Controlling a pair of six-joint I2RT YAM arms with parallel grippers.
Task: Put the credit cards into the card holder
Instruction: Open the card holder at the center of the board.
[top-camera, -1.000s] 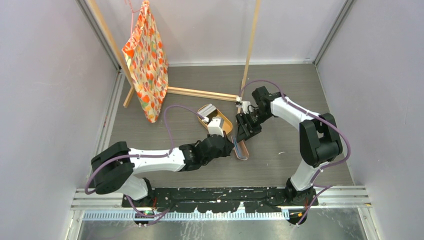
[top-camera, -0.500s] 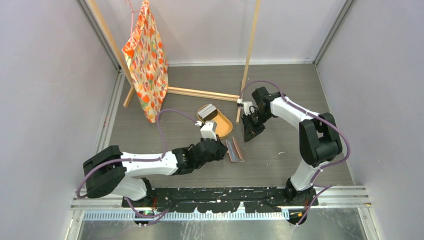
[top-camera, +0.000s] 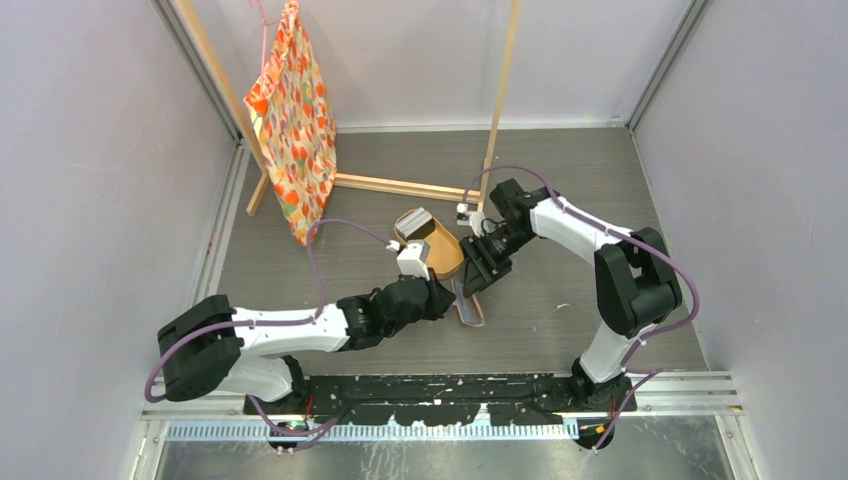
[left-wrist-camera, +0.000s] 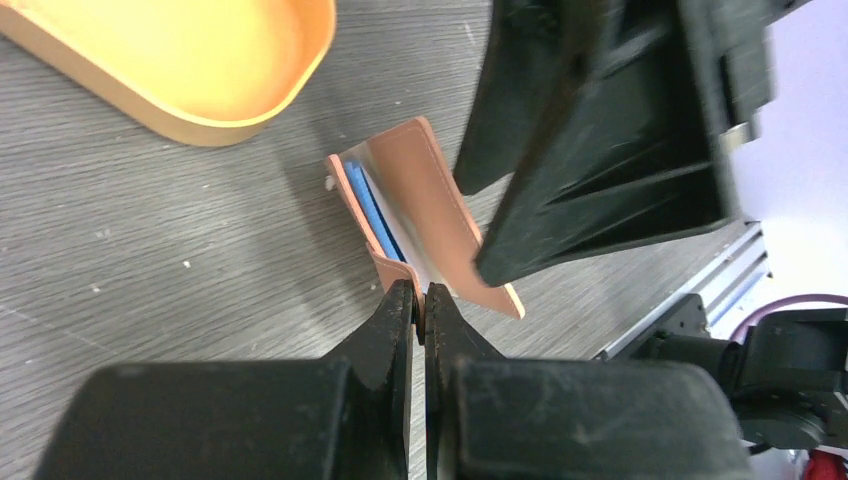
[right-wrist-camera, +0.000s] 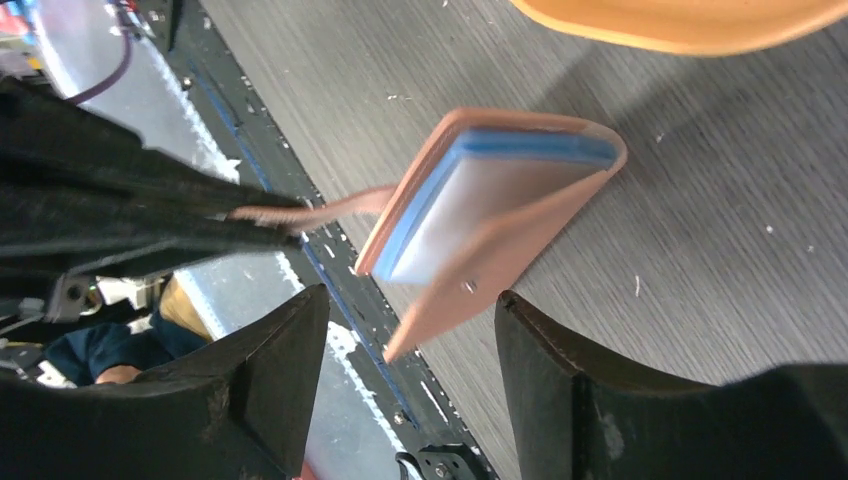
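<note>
my left gripper pinches the card holder by its tab above the surface near the tray, cards tucked inside, and my right gripper hangs open over it, likely to grip its flap.

Your left fingers pinch the near end of the card holder. It is half open, with a blue card inside. The right fingers overlap its flap, and an orange tray rests on the desk beyond.
</note>
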